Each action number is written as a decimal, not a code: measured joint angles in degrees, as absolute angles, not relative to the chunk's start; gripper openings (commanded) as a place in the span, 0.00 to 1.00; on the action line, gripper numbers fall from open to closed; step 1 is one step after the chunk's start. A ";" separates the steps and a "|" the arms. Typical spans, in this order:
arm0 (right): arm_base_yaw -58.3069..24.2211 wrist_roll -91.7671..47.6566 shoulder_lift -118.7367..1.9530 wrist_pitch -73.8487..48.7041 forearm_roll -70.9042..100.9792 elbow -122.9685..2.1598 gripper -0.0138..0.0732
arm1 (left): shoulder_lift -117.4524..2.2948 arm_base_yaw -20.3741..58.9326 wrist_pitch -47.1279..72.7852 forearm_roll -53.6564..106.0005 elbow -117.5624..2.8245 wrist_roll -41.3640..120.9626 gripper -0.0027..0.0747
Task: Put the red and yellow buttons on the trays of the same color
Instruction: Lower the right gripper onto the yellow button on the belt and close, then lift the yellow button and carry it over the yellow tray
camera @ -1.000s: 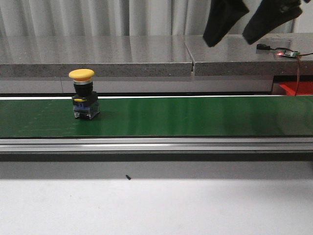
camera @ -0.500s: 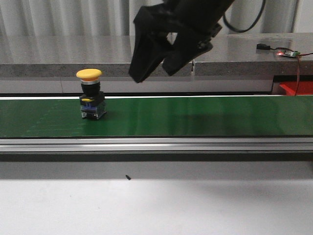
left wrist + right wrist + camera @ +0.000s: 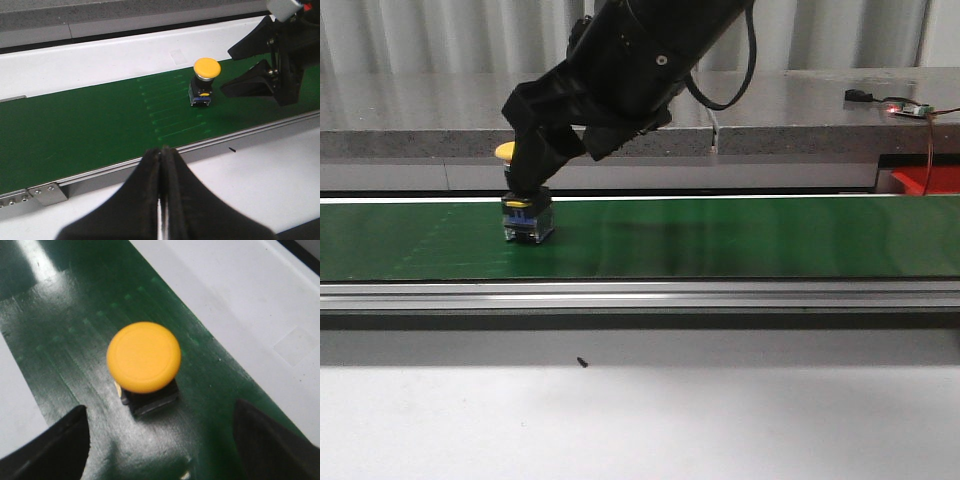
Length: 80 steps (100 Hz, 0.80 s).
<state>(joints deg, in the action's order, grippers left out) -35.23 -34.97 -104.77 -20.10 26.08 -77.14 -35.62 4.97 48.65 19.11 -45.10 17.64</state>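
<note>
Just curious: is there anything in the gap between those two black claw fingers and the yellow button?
Nothing: the right wrist view shows only bare green belt between the open right gripper and the yellow button.

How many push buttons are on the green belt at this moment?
1. The yellow button stands upright on the green belt, just ahead of the open fingers of the right gripper. No red button is in view.

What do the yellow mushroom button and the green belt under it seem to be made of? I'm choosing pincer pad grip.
The yellow mushroom-head push button looks like smooth matte plastic: even colour, soft sheen, no sharp glints. The green conveyor belt looks like rubber or PVC with a semi-gloss finish, since it shows blurred reflections and faint ribbing. Neither can be confirmed from looks alone.
</note>
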 measured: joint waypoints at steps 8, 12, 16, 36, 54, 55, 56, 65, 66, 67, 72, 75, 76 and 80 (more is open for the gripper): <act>-35.38 -34.97 -105.80 -19.60 26.22 -77.83 0.83 | -35.62 4.97 48.65 19.11 -45.10 17.64 0.01; -35.38 -34.97 -106.49 -19.60 26.45 -78.51 0.83 | -35.62 4.97 48.65 19.11 -45.10 17.64 0.01; -35.38 -34.97 -107.21 -19.60 26.74 -79.09 0.83 | -35.62 4.97 48.65 19.11 -45.10 17.64 0.01; -35.38 -34.97 -109.02 -19.21 28.28 -80.68 0.75 | -35.62 4.97 48.65 19.11 -45.10 17.64 0.01; -35.38 -34.97 -109.74 -18.11 28.85 -80.68 0.45 | -35.62 4.97 48.65 19.11 -45.10 17.64 0.01; -35.38 -34.97 -109.74 -18.11 28.99 -80.68 0.44 | -35.62 4.97 48.65 19.11 -45.10 17.64 0.01; -35.38 -34.97 -109.85 -18.04 29.01 -80.68 0.42 | -35.62 4.97 48.65 19.11 -45.10 17.64 0.01; -35.38 -34.97 -109.85 -17.89 29.62 -80.68 0.36 | -35.62 4.97 48.65 19.11 -45.10 17.64 0.01; -35.38 -34.97 -109.85 -17.89 29.70 -80.68 0.36 | -35.62 4.97 48.65 19.11 -45.10 17.64 0.01; -35.38 -34.97 -109.85 -17.89 29.70 -80.68 0.35 | -35.62 4.97 48.65 19.11 -45.10 17.64 0.01; -35.38 -34.97 -109.85 -17.82 29.84 -80.68 0.35 | -35.62 4.97 48.65 19.11 -45.10 17.64 0.01; -35.38 -34.97 -109.85 -17.82 29.84 -80.68 0.35 | -35.62 4.97 48.65 19.11 -45.10 17.64 0.01; -35.38 -34.97 -109.85 -17.82 29.84 -80.68 0.35 | -35.62 4.97 48.65 19.11 -45.10 17.64 0.01; -35.38 -34.97 -109.74 -17.82 29.84 -80.68 0.35 | -35.62 4.97 48.65 19.11 -45.10 17.64 0.01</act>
